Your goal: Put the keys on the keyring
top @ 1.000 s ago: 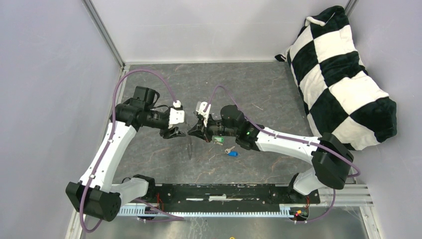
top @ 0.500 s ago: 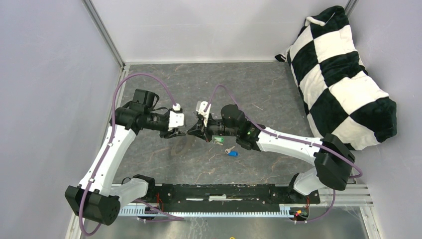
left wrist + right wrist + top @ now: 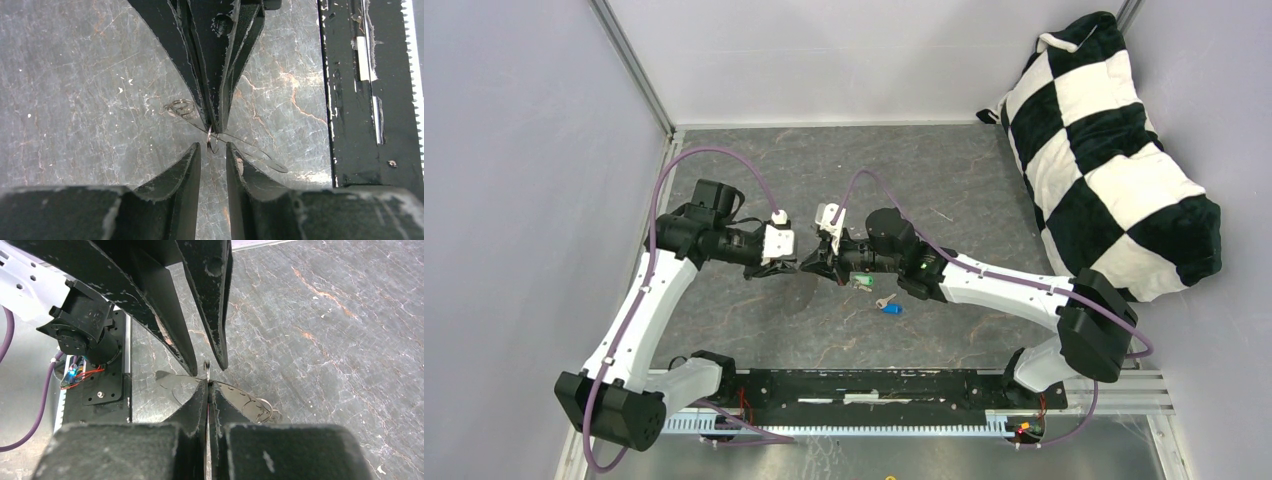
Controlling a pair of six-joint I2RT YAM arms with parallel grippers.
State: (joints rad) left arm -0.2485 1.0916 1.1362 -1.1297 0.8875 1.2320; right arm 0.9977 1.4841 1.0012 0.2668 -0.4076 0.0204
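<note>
My right gripper (image 3: 808, 266) is shut on the keyring (image 3: 801, 291), a thin silver loop that hangs below the two grippers above the table. In the right wrist view my shut fingertips (image 3: 208, 385) pinch the wire, and a small end of it (image 3: 206, 365) sticks up. My left gripper (image 3: 785, 268) faces it tip to tip and is open. In the left wrist view the ring's small end (image 3: 212, 142) sits just ahead of the gap between my open fingertips (image 3: 212, 148). The green-headed key (image 3: 862, 283) and the blue-headed key (image 3: 890, 308) lie on the table under the right arm.
A black-and-white checkered pillow (image 3: 1114, 150) fills the right back corner. A black rail (image 3: 874, 385) runs along the near edge and also shows in the left wrist view (image 3: 350, 90). Grey walls close the left and back sides.
The hanging loop has swung and turned, from edge-on to showing its wider face. Both arms have hardly moved.
</note>
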